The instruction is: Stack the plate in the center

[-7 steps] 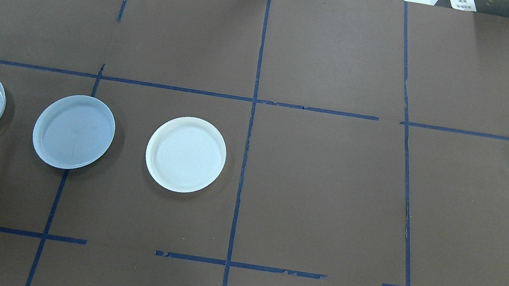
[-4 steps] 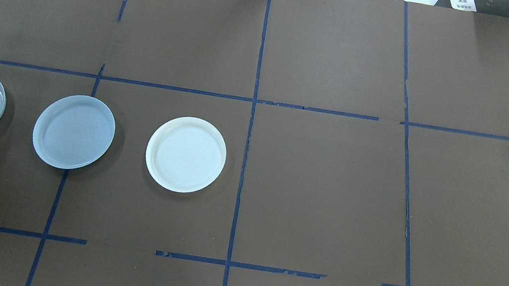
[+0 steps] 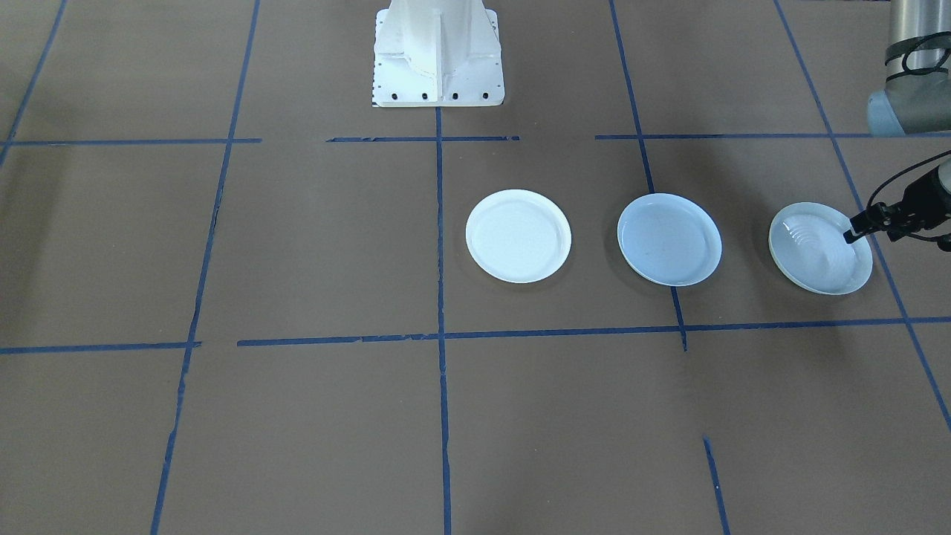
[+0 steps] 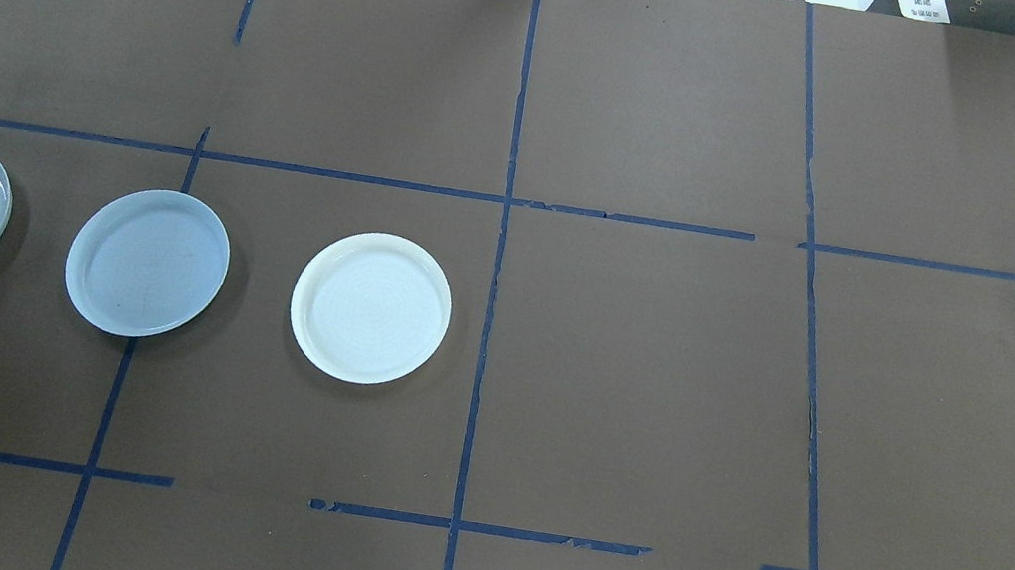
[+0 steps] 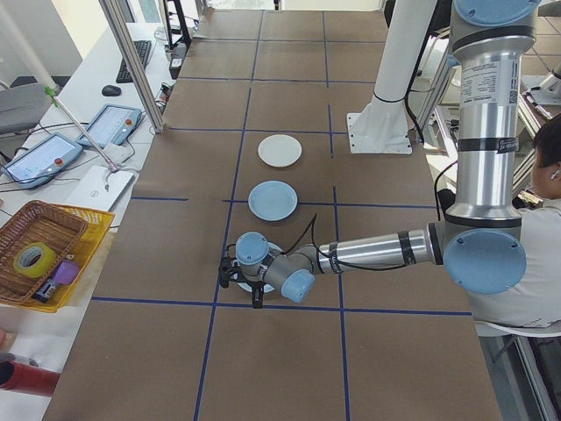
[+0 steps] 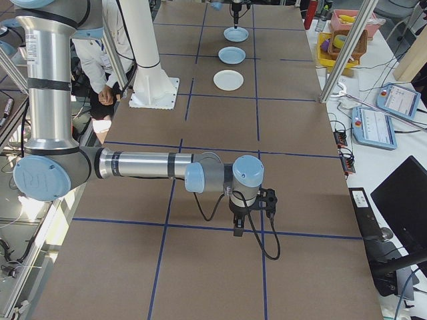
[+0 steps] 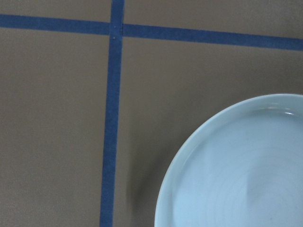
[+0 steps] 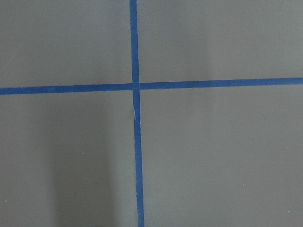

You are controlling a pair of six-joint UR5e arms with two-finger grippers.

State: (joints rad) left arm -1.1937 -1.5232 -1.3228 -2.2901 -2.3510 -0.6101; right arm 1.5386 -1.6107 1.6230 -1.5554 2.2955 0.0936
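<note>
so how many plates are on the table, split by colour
pale blue-grey plain plate: 1
white plate: 1
pale ringed plate: 1
total: 3 plates, none stacked yet

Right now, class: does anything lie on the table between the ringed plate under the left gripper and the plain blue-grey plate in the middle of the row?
Nothing visible does. The left gripper hangs over the ringed plate, and only bare brown table separates it from the plain blue-grey plate. The white plate lies on the far side.
</note>
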